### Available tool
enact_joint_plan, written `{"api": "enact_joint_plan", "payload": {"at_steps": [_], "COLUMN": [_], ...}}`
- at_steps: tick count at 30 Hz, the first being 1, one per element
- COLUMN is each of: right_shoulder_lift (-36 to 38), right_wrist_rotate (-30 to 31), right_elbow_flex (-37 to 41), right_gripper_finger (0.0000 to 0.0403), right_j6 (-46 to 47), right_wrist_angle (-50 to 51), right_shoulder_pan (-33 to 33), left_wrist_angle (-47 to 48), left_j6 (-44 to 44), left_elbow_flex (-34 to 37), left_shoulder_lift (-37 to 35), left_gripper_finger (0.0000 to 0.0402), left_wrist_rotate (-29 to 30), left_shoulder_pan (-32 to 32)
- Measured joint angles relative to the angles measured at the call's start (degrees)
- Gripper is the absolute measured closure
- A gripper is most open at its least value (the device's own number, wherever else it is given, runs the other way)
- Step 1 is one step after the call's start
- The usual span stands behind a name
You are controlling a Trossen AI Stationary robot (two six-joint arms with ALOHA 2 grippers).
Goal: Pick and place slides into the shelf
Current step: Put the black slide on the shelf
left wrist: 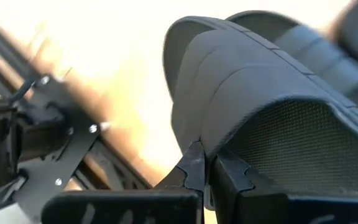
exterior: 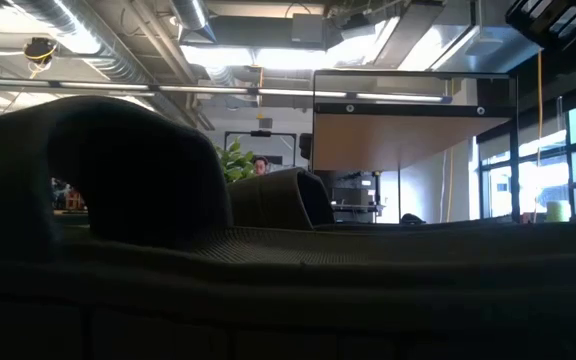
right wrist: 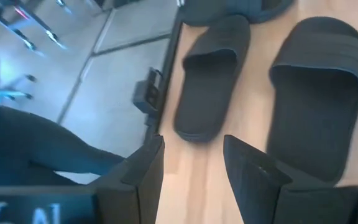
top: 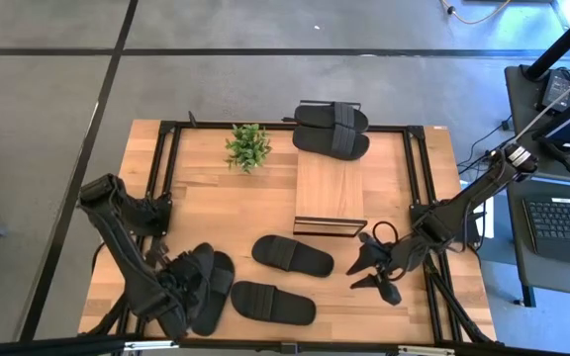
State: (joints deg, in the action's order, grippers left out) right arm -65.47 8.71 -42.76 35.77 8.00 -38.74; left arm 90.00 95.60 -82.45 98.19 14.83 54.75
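Fingers of the left gripper (top: pixel 188 287) are pinched together on the strap edge of one slide (left wrist: pixel 272 118), as the left wrist view shows from close in; that slide (top: pixel 206 287) sits at the near left corner of the bench (top: pixel 216 213), its long axis running roughly front to back with a slight lean. From this grip the shelf (top: pixel 330 190) lies away to the right and toward the far side, past three other slides: one (top: pixel 272 303) just beside the held one and parallel to it, then two beyond it, both lying crosswise. The carry would therefore seem to run diagonally across the middle of the bench. Two more slides (top: pixel 332 131) rest side by side at the shelf's far end, beside a small potted plant (top: pixel 248 146). The right gripper (top: pixel 376 269) hovers with its jaws parted and empty just off the shelf's near right corner, much nearer the shelf than the left arm is.
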Motion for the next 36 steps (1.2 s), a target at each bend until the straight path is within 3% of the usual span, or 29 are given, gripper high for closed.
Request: {"api": "enact_joint_plan", "payload": {"at_steps": [8, 17, 24, 36], "right_shoulder_lift": [5.68, 10.36, 14.18, 19.65], "right_wrist_rotate": [-1.0, -0.99, -0.82, -0.68], "right_elbow_flex": [-0.48, -0.55, -0.57, -0.59], "right_gripper_finger": [0.0236, 0.0236, 0.0236, 0.0236], "right_j6": [1.58, 2.03, 12.53, 18.74], "right_wrist_angle": [-0.11, -0.54, -0.52, -0.15], "right_shoulder_pan": [0.0, 0.0, 0.51, 2.85], "left_wrist_angle": [0.04, 0.04, -0.04, -14.07], "left_j6": [-10.2, -35.8, -60.84, -118.94], "left_elbow_flex": [-9.33, -25.21, -36.23, -38.64], "left_shoulder_lift": [0.0, 0.0, 0.0, 0.0], "left_gripper_finger": [0.0401, 0.0401, 0.0401, 0.0401], "left_wrist_rotate": [10.73, 18.43, 30.93, 30.07], "left_shoulder_pan": [-5.05, -13.22, -21.49, -40.96]}}
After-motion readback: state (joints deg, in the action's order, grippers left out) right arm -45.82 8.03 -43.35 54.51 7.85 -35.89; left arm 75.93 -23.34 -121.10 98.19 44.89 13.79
